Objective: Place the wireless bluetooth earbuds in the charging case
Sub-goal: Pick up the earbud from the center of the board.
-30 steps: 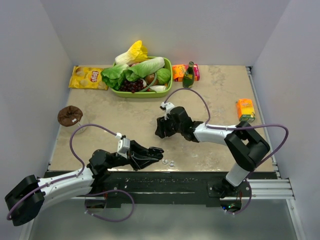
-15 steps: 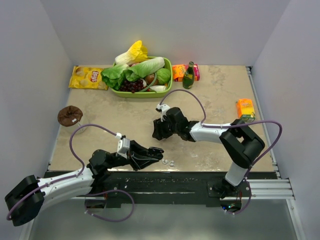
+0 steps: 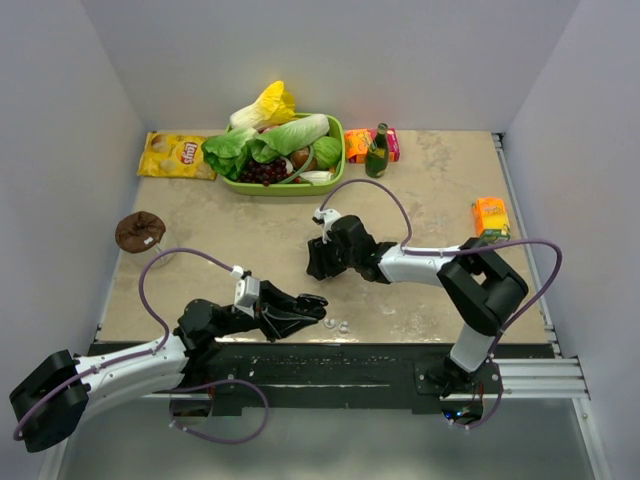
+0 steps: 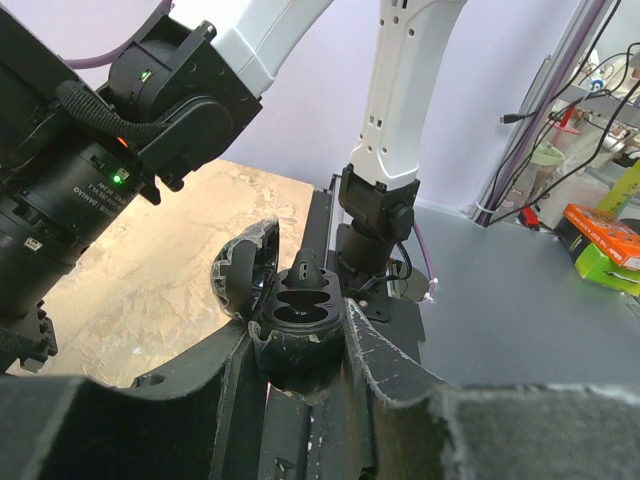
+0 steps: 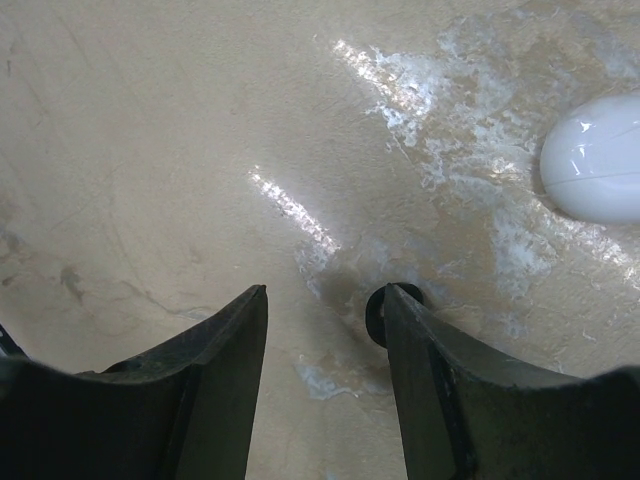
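Observation:
My left gripper [image 3: 312, 305] is shut on an open black charging case [image 4: 298, 312] and holds it at the table's near edge, lid [image 4: 243, 279] swung left. Two sockets show in the case, and a black bud-shaped piece [image 4: 305, 268] stands at its far rim. Two whitish earbuds [image 3: 337, 326] lie on the table just right of that gripper. My right gripper [image 5: 325, 300] is open, tips low over the table at mid-table [image 3: 317, 262]. A black earbud [image 5: 377, 313] lies on the table against its right finger's inner tip. A closed white case [image 5: 596, 158] lies further right.
A green basket [image 3: 305, 189] of vegetables, a chips bag [image 3: 176, 155], a green bottle [image 3: 377, 151] and an orange-pink pack [image 3: 357, 144] stand at the back. An orange carton [image 3: 490, 218] is at the right, a brown object [image 3: 139, 231] at the left.
My right gripper has moved a little to the left over the table and stays open. The left arm with the black case has not moved.

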{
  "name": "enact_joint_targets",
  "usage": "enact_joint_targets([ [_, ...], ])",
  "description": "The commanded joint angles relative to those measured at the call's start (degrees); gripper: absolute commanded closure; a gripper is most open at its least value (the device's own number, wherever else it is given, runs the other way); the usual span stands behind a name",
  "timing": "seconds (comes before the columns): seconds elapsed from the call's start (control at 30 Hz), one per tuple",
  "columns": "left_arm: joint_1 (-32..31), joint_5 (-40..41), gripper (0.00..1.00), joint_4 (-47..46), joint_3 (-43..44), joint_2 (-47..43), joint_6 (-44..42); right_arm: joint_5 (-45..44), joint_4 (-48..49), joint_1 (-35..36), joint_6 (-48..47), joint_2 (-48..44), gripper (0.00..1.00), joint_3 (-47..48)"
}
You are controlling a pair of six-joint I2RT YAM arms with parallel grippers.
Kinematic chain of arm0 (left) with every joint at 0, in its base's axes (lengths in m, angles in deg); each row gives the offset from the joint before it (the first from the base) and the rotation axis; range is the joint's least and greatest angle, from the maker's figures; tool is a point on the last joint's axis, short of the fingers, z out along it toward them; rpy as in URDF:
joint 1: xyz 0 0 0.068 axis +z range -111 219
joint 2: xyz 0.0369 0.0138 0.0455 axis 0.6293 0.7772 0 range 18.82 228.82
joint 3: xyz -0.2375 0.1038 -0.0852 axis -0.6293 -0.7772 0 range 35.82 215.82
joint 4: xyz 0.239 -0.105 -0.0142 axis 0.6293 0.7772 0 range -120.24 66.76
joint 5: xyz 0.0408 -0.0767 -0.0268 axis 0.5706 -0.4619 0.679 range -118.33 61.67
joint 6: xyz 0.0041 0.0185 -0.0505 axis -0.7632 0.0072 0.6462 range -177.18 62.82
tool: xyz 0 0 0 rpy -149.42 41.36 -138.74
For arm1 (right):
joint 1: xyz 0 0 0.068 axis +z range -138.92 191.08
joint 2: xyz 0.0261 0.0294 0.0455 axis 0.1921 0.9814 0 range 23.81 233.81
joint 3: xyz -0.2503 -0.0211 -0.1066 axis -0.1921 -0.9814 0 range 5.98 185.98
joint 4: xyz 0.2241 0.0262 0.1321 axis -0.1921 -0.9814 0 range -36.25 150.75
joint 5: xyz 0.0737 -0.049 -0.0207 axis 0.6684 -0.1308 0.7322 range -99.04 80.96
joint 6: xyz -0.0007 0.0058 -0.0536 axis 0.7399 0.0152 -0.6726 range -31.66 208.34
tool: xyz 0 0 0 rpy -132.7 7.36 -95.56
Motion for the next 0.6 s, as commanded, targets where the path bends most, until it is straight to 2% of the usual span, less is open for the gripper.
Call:
enact_joint_targets([
  [0.0,-0.1,-0.1,1.0,-3.5,-4.3,-0.3,-1.1,-1.8,-0.6,-0.2,-1.1,1.0,0.47,-0.2],
  [0.57,-0.1,0.0,1.0,-3.8,-4.6,-0.5,-1.1,-8.9,-4.2,-0.6,-1.6,-0.4,0.55,-1.3],
])
